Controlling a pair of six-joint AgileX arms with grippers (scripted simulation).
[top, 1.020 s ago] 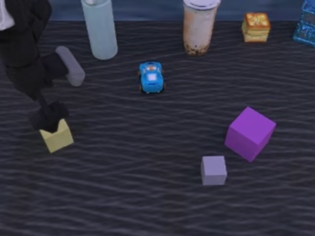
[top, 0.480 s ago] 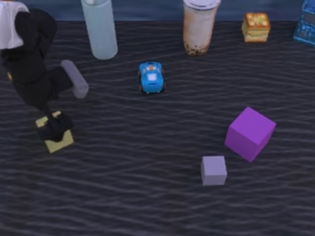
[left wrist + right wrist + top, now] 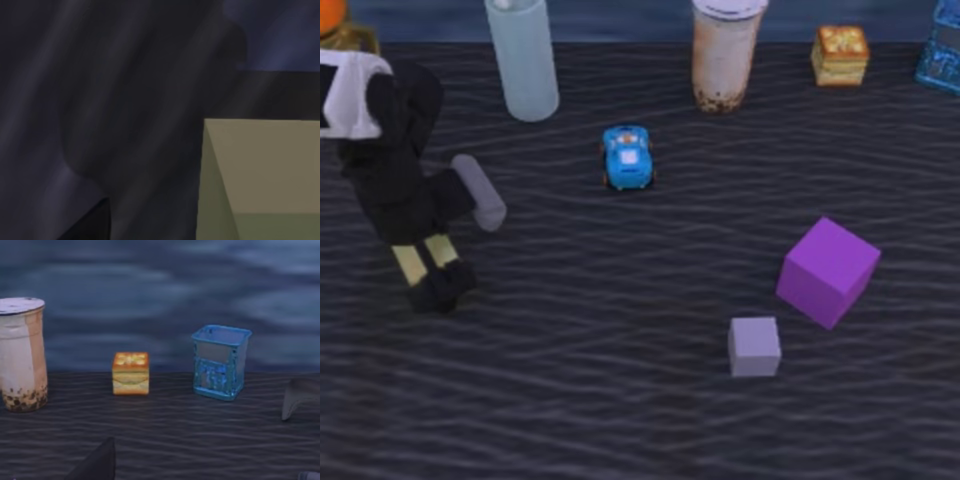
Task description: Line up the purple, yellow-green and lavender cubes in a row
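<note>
Since a second ago the left gripper (image 3: 432,268) has come down over the yellow-green cube (image 3: 425,257) at the table's left, its fingers still open. The purple cube (image 3: 827,271) and lavender cube (image 3: 754,346) sit near each other, right of centre.

I see a dark table (image 3: 620,420) with a wavy grey pattern. One cube (image 3: 827,271) is vivid purple, a smaller cube (image 3: 754,346) is pale lavender, and the cube (image 3: 424,257) under my black left gripper (image 3: 432,268) is dull yellow-green. The toy car (image 3: 627,156) is bright blue. The basket (image 3: 221,361) is blue too.
</note>
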